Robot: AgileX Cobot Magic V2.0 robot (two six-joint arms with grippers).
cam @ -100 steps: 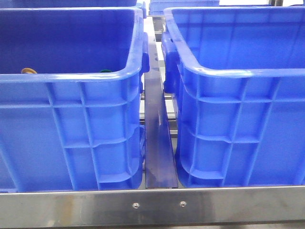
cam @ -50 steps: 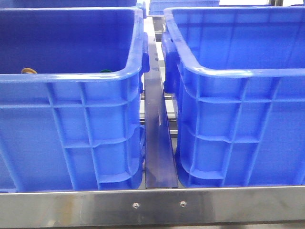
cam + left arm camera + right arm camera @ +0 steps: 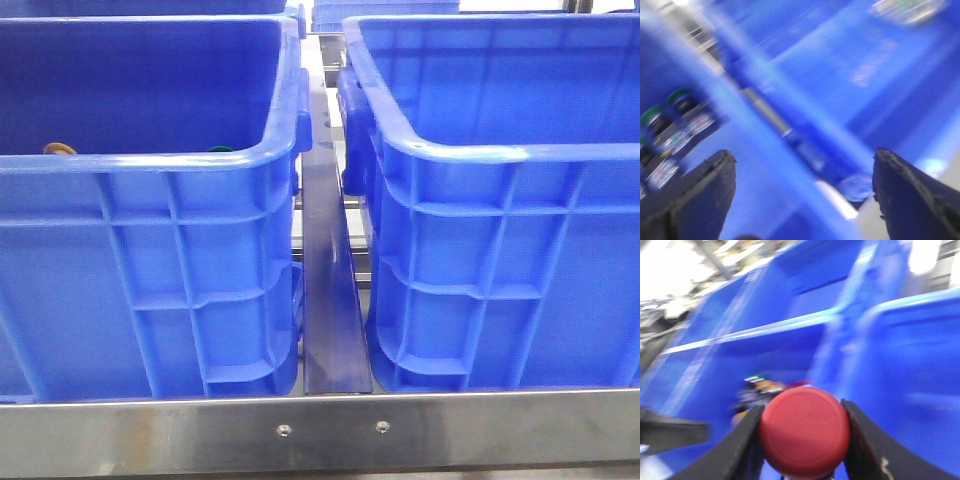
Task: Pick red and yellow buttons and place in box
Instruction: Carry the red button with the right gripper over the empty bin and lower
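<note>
From the front we see two blue crates side by side on the steel counter [image 3: 320, 430], a dark metal strip [image 3: 335, 300] running between them. The left crate [image 3: 150, 290] shows two small things just over its near rim: a yellow-orange cap [image 3: 60, 149] near its left end and a green cap [image 3: 221, 150] further right. The right crate, the box [image 3: 500, 270], shows only blue walls from here. Neither arm appears in this view.

In the right wrist view, our right tool [image 3: 802, 440] is clamped on the red button [image 3: 804, 432], whose round cap sits squarely between the two dark fingers [image 3: 740, 450]. Behind it, blurred, lies a small cluster of parts [image 3: 757, 387] on a blue crate floor; which crate this is we cannot tell.

In the left wrist view, our left tool [image 3: 802, 195] stands wide apart with nothing between its fingers [image 3: 700, 190]. The picture is heavily smeared; we make out blue crate walls and some green-capped buttons [image 3: 670, 120] off to one side.
</note>
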